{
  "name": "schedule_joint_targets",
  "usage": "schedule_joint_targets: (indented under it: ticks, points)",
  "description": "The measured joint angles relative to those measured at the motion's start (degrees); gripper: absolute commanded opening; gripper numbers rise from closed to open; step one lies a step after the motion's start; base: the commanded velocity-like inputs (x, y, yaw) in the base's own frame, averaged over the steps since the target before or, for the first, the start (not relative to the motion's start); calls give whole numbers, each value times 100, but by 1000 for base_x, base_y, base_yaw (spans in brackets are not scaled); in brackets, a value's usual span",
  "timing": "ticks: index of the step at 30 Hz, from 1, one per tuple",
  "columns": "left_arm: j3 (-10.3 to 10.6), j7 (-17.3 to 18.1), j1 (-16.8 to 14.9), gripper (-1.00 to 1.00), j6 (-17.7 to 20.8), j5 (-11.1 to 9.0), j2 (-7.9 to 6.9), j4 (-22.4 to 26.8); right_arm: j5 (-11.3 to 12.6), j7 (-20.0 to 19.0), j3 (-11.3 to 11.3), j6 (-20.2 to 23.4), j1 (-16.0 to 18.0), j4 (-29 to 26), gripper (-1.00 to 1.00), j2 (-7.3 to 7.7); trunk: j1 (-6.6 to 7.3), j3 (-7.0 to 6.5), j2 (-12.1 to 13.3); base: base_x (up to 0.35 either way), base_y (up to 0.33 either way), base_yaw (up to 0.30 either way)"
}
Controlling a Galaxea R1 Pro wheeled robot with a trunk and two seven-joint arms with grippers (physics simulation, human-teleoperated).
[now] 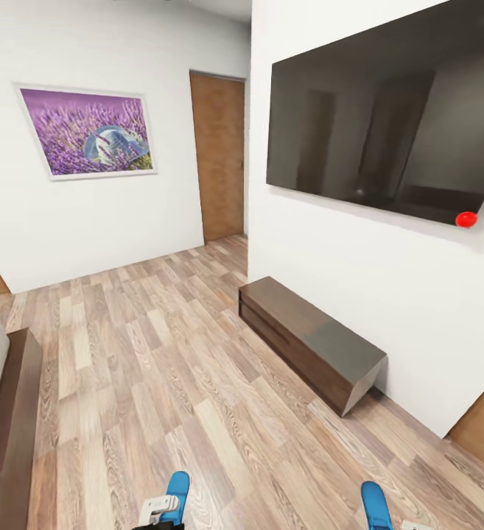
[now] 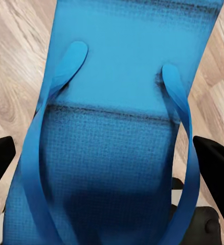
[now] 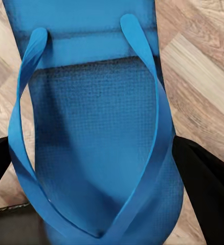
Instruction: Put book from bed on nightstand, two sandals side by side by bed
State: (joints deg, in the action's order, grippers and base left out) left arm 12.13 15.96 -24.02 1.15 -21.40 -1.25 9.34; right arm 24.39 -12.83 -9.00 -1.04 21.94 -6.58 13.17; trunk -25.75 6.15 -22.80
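Carrying: each gripper grips one blue sandal, both held up over the wood floor (image 1: 160,383).
Left gripper (image 1: 157,511): closed on the left sandal (image 1: 177,492); in the left wrist view the black fingers (image 2: 214,166) sit on either side of the sandal (image 2: 117,132), pressed to its edges.
Right gripper (image 3: 99,168): closed on the right sandal (image 1: 376,504); in the right wrist view the dark fingers (image 3: 204,178) flank the sandal (image 3: 99,127), whose blue straps meet near the gripper.
Sandals: the two show at the bottom edge of the head view, well apart, tips pointing forward.
Bed (image 1: 6,419): its dark frame and a strip of grey mattress run along the left edge of the head view, near the left sandal.
Bench (image 1: 308,342): low dark cabinet on the floor against the right wall, under the screen.
Screen (image 1: 385,121): large, dark, wall-mounted, with a red dot (image 1: 466,219) at its lower corner.
Picture (image 1: 87,131): purple flower print in a white frame on the far wall.
Door (image 1: 218,158): brown, closed, in the far corner.
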Motion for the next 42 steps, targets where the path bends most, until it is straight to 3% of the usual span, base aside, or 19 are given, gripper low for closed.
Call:
schedule_joint_targets:
  ticks: [2,7,10,42]
  points:
    - [5,0,0,-100,-16,1,4,-25,0,-76,-2,4,0,-35,-100,5,0,0,0,0,0,292]
    - [2,177,0,-100,-26,3,39,-109,7,-2007,-19,27,0,-19,-100,18,0,0,1,0,0,293]
    - [0,360,0,-100,-27,7,40,-114,5,-2368,-7,15,0,-4,-100,8,0,0,1,0,0,294]
    - [-1,412,0,-100,-35,0,42,-124,24,-2441,5,1,0,23,-100,6,0,0,1,0,0,294]
